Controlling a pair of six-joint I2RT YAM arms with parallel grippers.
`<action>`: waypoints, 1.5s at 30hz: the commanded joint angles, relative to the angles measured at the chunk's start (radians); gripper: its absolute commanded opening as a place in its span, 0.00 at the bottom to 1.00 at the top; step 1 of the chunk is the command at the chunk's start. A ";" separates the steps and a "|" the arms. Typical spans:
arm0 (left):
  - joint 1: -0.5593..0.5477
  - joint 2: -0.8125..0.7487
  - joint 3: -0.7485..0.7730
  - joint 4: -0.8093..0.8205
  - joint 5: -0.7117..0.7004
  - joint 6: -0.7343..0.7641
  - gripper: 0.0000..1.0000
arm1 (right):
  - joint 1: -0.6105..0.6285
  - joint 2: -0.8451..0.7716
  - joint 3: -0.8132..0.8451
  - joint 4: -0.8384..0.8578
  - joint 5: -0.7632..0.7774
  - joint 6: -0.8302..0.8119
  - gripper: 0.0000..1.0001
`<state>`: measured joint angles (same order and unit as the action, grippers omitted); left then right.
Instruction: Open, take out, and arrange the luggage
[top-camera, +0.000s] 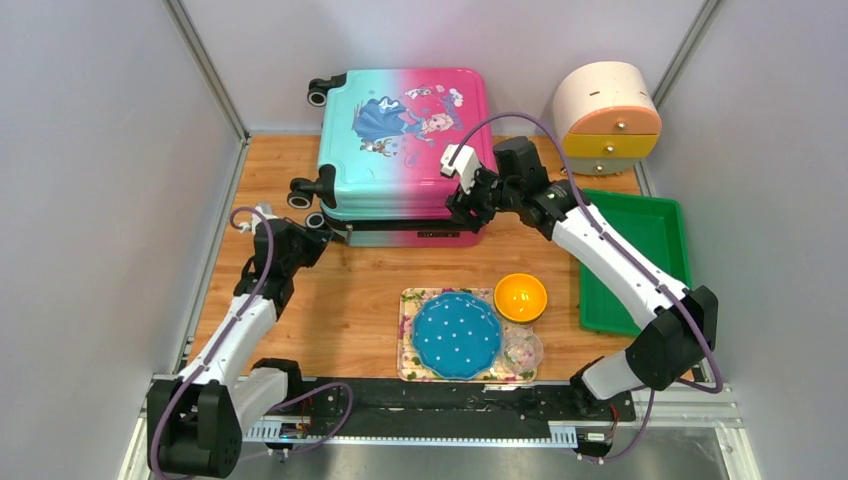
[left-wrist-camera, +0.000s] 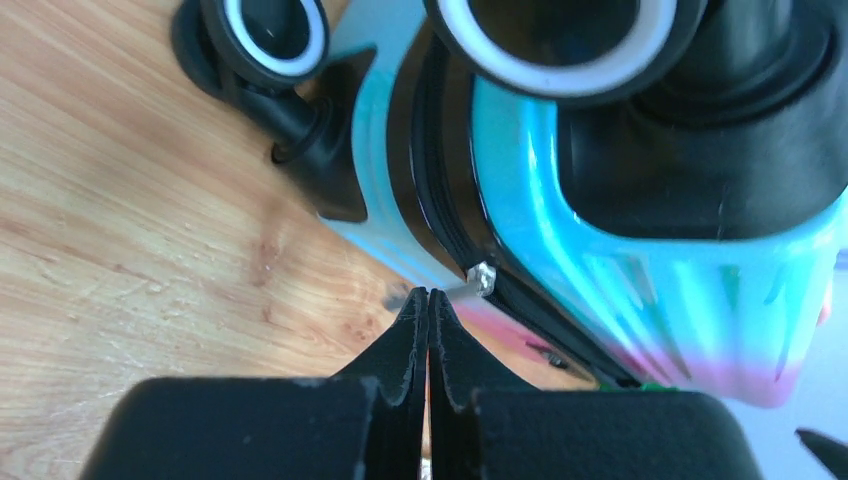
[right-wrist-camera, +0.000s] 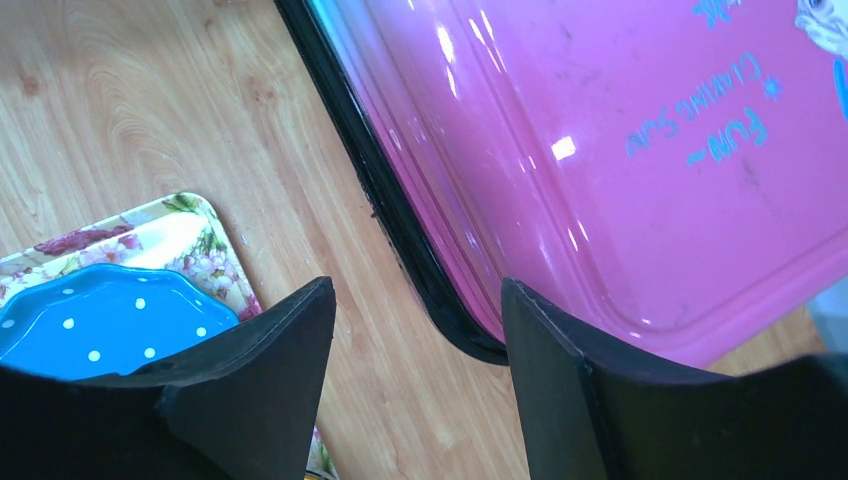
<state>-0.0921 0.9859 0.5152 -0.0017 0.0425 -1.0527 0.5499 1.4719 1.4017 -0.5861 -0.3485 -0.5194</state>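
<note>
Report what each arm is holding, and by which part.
Left gripper: jaws shut by the zipper pull of the luggage, holding nothing. Right gripper: jaws open by the pink corner, holding nothing.

Bright even light, soft shadows; specular glare on luggage (right-wrist-camera: 620, 170) top centre, left wrist view soft-focus up close.

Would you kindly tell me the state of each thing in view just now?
Luggage: flat, lid closed.
Left fingers: shut, beside zipper pull.
Right fingers: open, above luggage edge.
Cabinet: drawers shut.
Orange bowl: upright.
Blue plate: on floral tray.
</note>
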 joint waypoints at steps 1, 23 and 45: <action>0.076 -0.044 0.029 0.009 -0.065 -0.078 0.00 | 0.019 0.022 0.056 0.037 0.040 -0.067 0.66; -0.262 -0.058 -0.189 0.379 -0.200 0.838 0.59 | 0.018 0.015 0.025 0.043 0.100 0.018 0.67; -0.342 0.155 -0.029 0.389 -0.470 0.720 0.16 | 0.018 -0.002 -0.017 0.071 0.125 0.033 0.67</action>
<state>-0.4362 1.1667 0.4538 0.4244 -0.3653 -0.3206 0.5705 1.4967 1.3743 -0.5663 -0.2451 -0.4965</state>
